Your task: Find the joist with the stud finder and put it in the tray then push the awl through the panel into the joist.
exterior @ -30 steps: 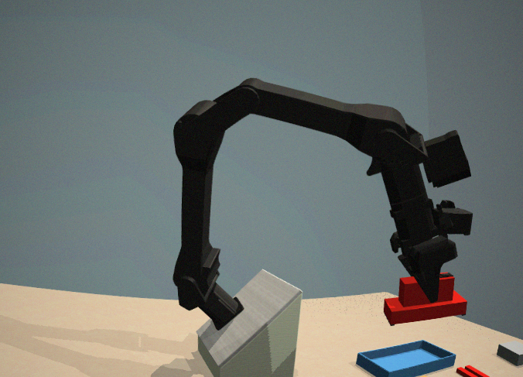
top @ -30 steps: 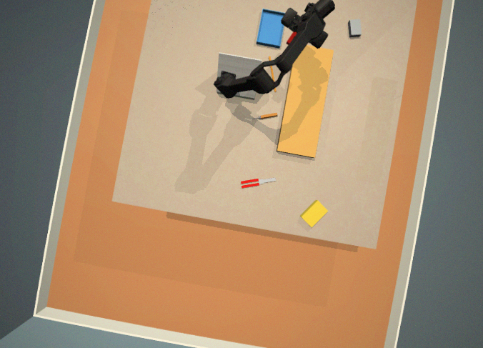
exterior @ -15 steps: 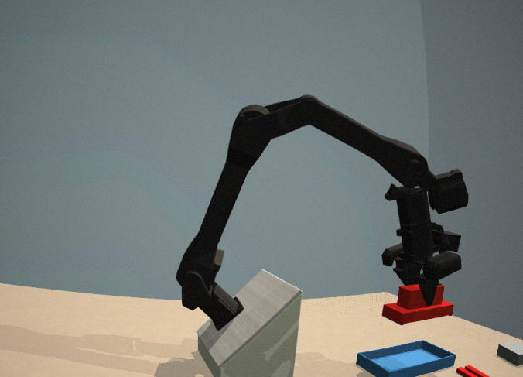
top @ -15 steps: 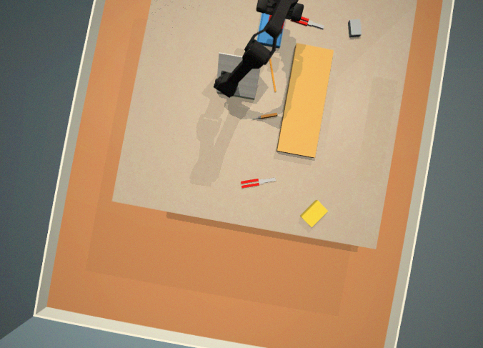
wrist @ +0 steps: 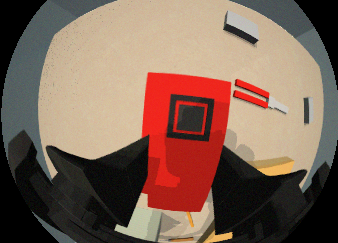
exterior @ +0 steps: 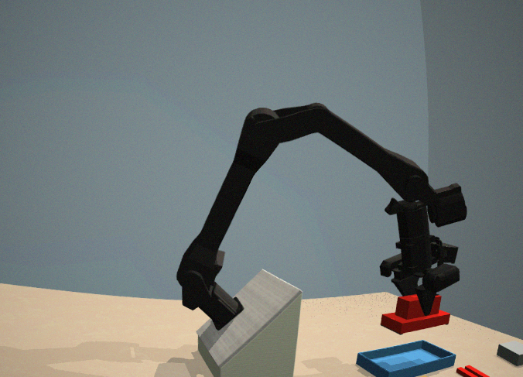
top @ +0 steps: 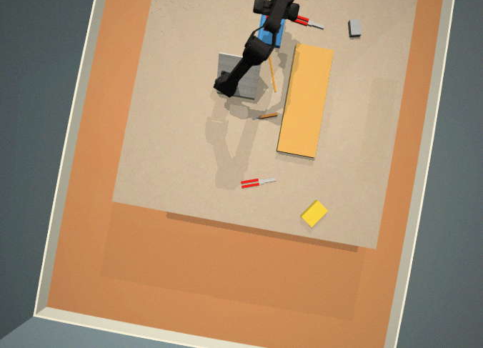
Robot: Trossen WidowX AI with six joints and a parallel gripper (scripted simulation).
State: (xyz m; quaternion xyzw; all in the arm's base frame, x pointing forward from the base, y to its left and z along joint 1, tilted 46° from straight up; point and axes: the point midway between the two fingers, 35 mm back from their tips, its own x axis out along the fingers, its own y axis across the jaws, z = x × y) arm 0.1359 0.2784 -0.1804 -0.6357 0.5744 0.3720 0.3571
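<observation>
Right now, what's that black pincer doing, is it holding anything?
Pincer: closed on the red block-shaped device, holding it up above the blue tray.

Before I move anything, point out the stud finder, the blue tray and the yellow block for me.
Stud finder (exterior: 411,323) (wrist: 195,151): exterior, its wide base; wrist, its top face.
Blue tray (top: 270,39) (exterior: 374,367): top, its floor; exterior, its near wall.
Yellow block (top: 315,213): top view, its upper face.

Beige tabletop (top: 175,160) (exterior: 105,317) (wrist: 100,54), blue tray (top: 277,39) (exterior: 371,367), orange panel (top: 305,101) (wrist: 277,167), yellow block (top: 314,214)
</observation>
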